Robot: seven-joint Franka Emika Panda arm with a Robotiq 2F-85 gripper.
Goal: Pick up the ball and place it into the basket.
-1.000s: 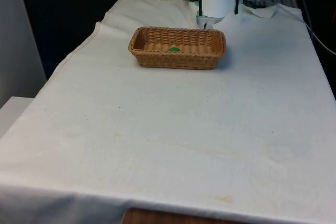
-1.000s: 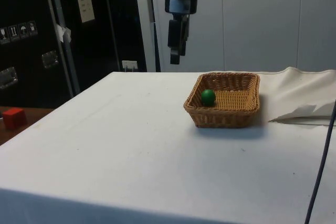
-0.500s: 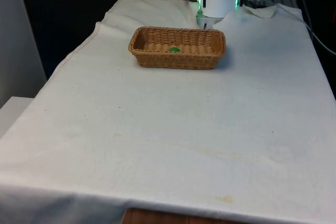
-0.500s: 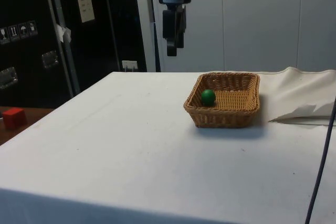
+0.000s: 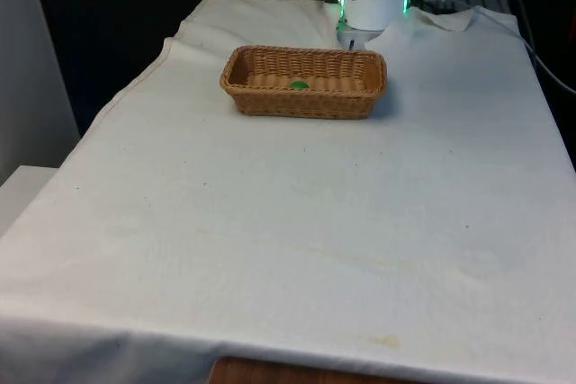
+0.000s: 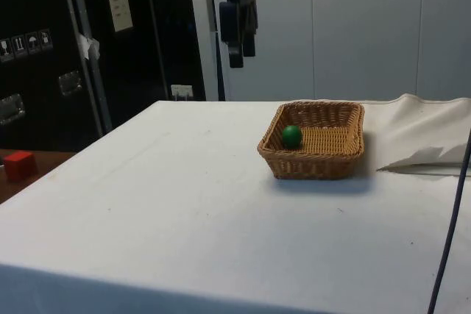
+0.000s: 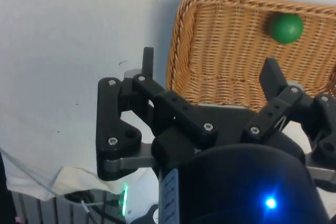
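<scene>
The green ball lies inside the woven basket, near the wall that faces the side view's left. The front view has the ball just peeking over the basket's near wall. My gripper hangs high above the table, beyond the basket's end and well apart from it. Its fingers are open with nothing between them. From the wrist, the gripper is over the basket's rim, and the ball rests on the wicker floor farther off.
The white cloth bunches into a fold behind the basket. A dark cable hangs down at the side view's right. A red block sits on a lower surface off the table.
The gripper has risen and drifted towards the side view's left, away from the basket. The ball has stayed still in the basket.
</scene>
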